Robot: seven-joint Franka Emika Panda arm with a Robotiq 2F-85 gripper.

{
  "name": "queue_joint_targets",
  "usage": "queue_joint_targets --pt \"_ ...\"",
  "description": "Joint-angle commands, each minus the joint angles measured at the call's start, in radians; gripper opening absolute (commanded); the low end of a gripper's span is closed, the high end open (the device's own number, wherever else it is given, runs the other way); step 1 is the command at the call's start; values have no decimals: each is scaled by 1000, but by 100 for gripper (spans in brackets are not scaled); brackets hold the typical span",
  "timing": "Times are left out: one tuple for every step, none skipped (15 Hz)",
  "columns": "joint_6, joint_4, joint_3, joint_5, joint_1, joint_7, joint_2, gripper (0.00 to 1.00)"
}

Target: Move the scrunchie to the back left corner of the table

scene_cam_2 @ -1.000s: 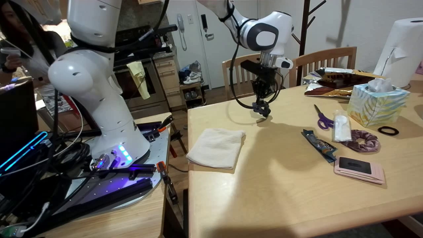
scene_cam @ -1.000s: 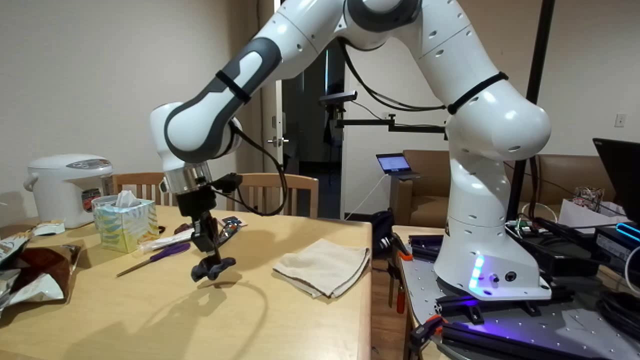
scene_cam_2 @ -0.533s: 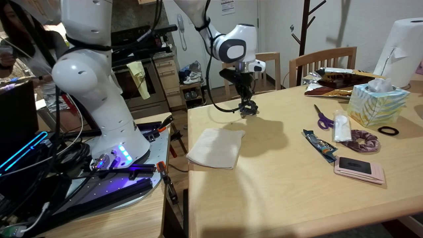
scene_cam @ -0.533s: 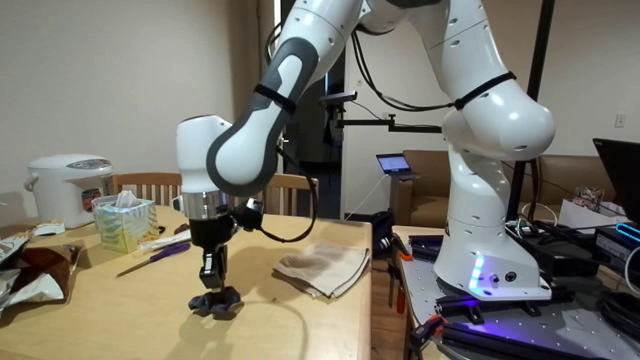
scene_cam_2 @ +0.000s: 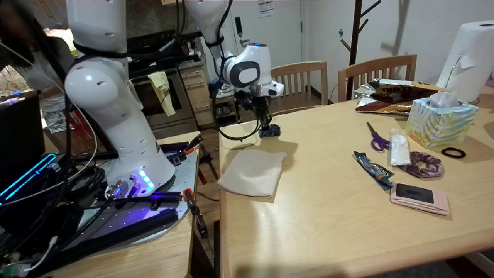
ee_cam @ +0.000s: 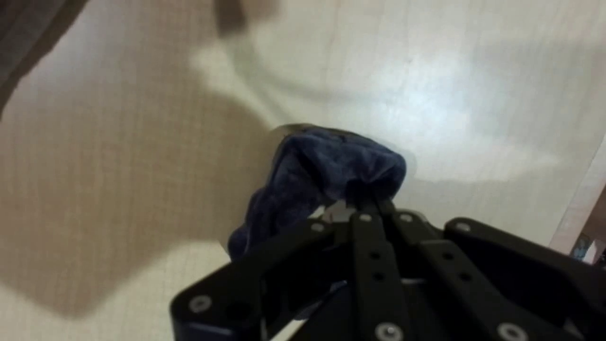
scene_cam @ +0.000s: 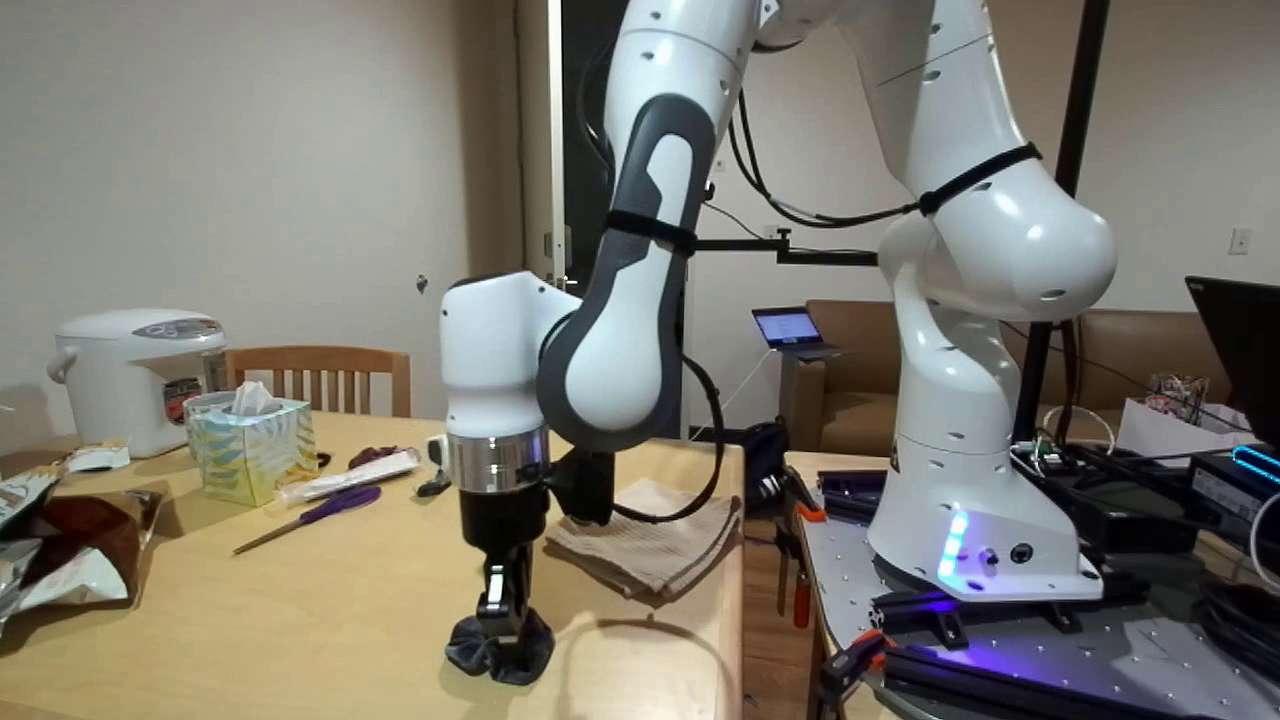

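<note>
Claw [ee_cam: 370,201] clamped on navy scrunchie [ee_cam: 293,189] — print on blue wrapper [scene_cam_2: 373,170] unreadable — bench [scene_cam_2: 328,212] edge near, bare top toward scissors [scene_cam: 325,508].

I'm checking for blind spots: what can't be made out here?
Dark scrunchie: in the wrist view, the claw hides part of it.
Folded cloth: in an exterior view, partly behind the arm.
Table: in both exterior views, cut off by picture edges.
Person's face: in an exterior view, blurred and dark.
Blue packet: in an exterior view, print too small.
</note>
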Motion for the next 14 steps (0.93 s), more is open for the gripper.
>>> queue_joint_targets --pt "42 -153 -13 5 37 84 -124 1" --pt "39 -185 -19 -6 47 98 -154 1" --pt "40 -212 -27 -17 59 116 -179 1" --pt "41 -234 -27 -25 62 115 -198 1" --pt "38 -247 -29 -35 68 122 -209 1" --pt "40 -250 -28 -47 70 118 -209 1" --pt "41 -251 -20 -49 64 100 -207 0" --pt "48 -251 -3 -32 51 80 -202 1" --pt "53 -248 16 -12 38 55 -193 0" --pt "52 -240 30 -2 32 39 -181 0" --pt "60 -237 43 7 27 29 -171 0" --pt "74 -231 65 30 19 15 -157 1" --pt "84 -227 95 62 4 -5 -145 1" --pt "89 -223 114 77 -1 -14 -132 1"
